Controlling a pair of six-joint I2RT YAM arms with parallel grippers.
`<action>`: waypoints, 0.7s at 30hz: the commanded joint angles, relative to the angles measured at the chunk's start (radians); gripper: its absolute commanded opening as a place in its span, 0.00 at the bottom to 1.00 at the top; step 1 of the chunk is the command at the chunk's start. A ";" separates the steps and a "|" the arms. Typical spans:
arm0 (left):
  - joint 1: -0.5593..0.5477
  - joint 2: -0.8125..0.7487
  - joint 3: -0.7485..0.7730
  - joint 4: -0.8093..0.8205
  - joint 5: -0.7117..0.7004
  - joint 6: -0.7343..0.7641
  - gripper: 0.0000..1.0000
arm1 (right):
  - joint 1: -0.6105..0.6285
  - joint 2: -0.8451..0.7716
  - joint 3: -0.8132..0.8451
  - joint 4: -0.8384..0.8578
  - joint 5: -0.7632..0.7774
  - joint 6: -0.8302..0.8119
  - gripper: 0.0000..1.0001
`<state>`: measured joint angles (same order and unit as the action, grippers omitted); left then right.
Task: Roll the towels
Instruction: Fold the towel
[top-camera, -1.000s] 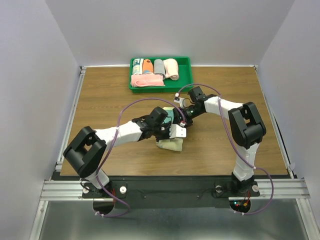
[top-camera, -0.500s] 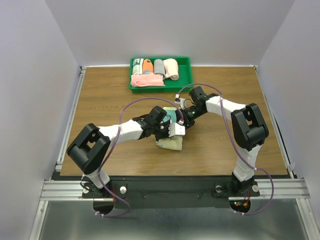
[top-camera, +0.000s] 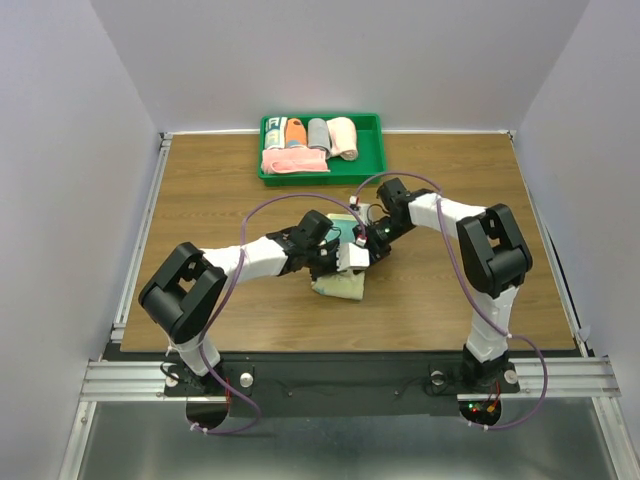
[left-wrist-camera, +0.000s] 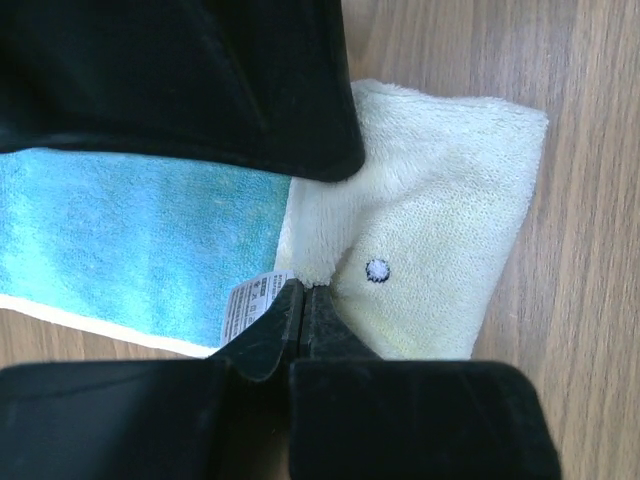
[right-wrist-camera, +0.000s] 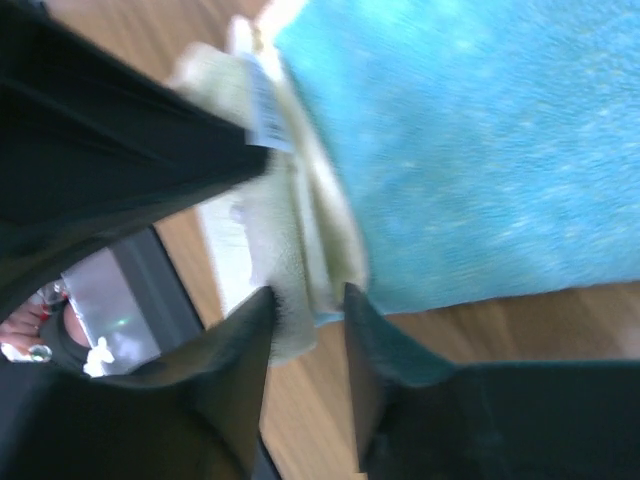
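The teal towel (top-camera: 338, 287), bunched at its pale yellow end, lies on the counter (top-camera: 440, 300) directly beneath both grippers. The left gripper (left-wrist-camera: 303, 290) is pinched tight on a yellow fold beside the label. The right gripper (right-wrist-camera: 305, 300) stands narrow astride the yellow edge, its hold uncertain. Well beyond them, a green tray (top-camera: 372, 150) holds a rolled peach towel (top-camera: 343, 138).

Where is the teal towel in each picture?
Top external: the teal towel lies mid wooden table.
Left wrist: left and centre.
Right wrist: upper right.
Shared landmark: its white label, in both wrist views; the wood shows everywhere.
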<state>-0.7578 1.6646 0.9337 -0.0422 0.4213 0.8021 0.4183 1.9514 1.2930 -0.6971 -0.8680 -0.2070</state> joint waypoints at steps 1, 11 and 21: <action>0.008 -0.003 0.037 -0.005 0.020 -0.017 0.00 | 0.002 0.056 0.002 -0.009 0.058 -0.028 0.35; 0.003 -0.198 -0.047 -0.059 -0.019 0.034 0.43 | 0.002 0.147 0.046 0.005 0.112 -0.003 0.20; -0.103 -0.344 -0.188 -0.082 -0.131 0.163 0.58 | 0.002 0.164 0.060 -0.001 0.112 -0.002 0.22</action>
<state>-0.8070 1.3525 0.7971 -0.1089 0.3363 0.9089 0.4183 2.0785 1.3289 -0.7155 -0.8425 -0.1867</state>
